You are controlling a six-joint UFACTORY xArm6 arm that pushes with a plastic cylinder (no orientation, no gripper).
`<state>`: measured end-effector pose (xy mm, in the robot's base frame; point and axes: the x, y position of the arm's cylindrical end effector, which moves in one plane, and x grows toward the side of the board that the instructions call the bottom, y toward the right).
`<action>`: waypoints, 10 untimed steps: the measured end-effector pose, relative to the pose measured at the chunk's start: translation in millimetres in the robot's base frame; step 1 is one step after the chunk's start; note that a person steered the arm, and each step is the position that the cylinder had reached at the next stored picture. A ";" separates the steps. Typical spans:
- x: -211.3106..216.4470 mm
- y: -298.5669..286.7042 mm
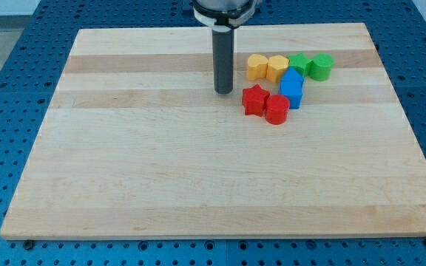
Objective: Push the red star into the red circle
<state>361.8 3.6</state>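
The red star point(254, 99) lies on the wooden board point(161, 170), right of centre near the view's top. The red circle point(276, 108) sits just to its lower right, touching it or nearly so. My tip point(223, 91) rests on the board a short way to the left of the red star and slightly above it, with a small gap between them.
A blue block point(292, 89) stands right of the red pair, touching the red circle. Above it sit two yellow blocks point(267, 66) side by side, then a green star point(299, 63) and a green circle point(321, 66). Blue pegboard surrounds the board.
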 end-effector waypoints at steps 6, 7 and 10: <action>26.6 36.4; 26.6 36.4; 25.6 -38.6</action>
<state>387.4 -35.0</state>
